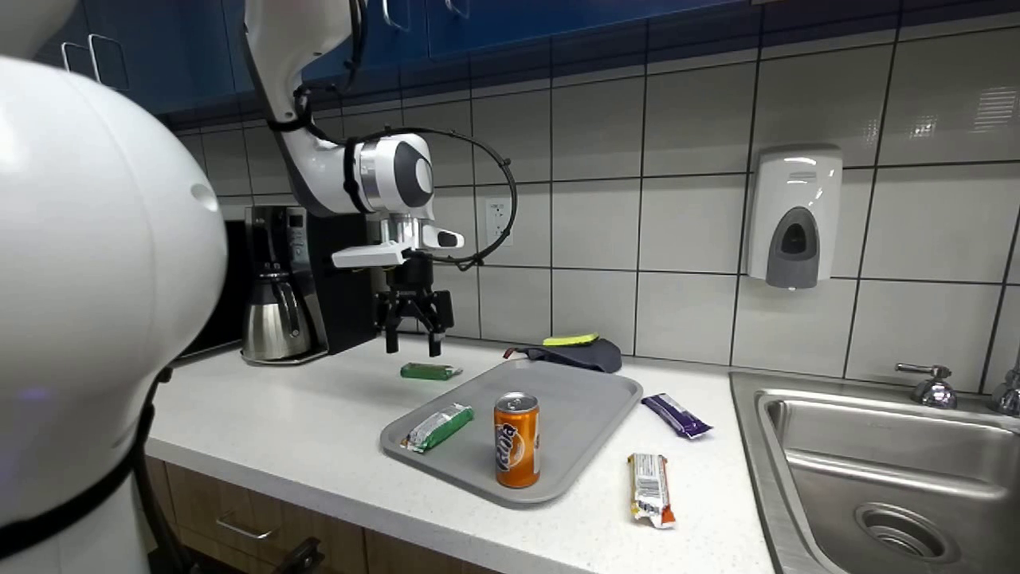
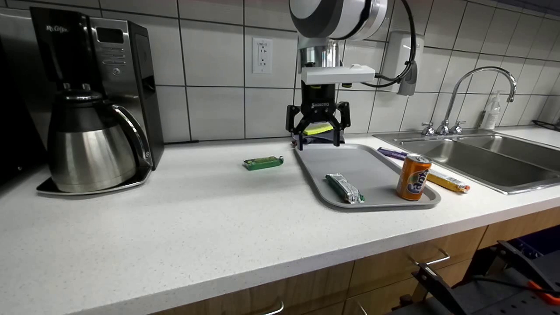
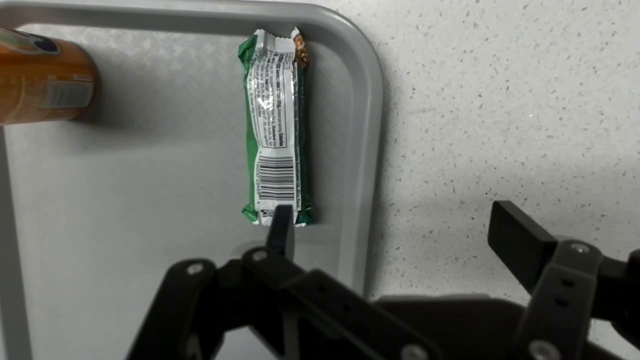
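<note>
My gripper [image 1: 413, 351] is open and holds nothing. It hangs above the counter by the edge of the grey tray [image 2: 363, 154], as both exterior views show. In the wrist view my fingers [image 3: 392, 215] straddle the tray's rim from above, one over the tray and one over the counter. A green and silver wrapped bar [image 3: 274, 125] lies on the tray, barcode up. An orange Fanta can [image 1: 516, 446] stands upright on the tray and is partly cut off in the wrist view. Another green bar [image 2: 263, 163] lies on the counter beside the tray.
A purple bar [image 1: 676, 415] and a yellow-orange bar [image 1: 651, 488] lie between tray and sink [image 1: 765, 478]. A dark cloth with a yellow sponge [image 1: 570, 340] lies by the wall. A coffee maker with a steel carafe [image 2: 92, 148] stands on the counter.
</note>
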Tool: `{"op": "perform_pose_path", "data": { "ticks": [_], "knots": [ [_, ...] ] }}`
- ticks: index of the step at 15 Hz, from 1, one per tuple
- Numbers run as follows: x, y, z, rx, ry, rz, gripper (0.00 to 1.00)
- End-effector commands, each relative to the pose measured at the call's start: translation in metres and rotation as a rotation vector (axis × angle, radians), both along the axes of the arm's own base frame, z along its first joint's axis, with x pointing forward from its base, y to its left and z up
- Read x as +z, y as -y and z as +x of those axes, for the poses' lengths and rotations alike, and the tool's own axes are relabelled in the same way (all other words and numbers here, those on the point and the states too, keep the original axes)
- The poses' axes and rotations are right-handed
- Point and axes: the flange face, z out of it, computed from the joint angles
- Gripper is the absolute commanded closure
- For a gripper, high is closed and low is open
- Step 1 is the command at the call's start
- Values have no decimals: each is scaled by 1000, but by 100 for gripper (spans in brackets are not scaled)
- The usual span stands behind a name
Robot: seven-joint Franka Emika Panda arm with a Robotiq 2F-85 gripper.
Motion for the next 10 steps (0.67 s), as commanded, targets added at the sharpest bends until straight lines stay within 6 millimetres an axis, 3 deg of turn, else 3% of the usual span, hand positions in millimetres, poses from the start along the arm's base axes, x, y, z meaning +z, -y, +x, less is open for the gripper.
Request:
{"op": "perform_pose_path", "data": {
  "ticks": [1, 10],
  "knots": [
    [1, 0, 0, 0, -1, 0, 0],
    [-10, -33, 12, -51, 49, -38, 0]
  ]
}}
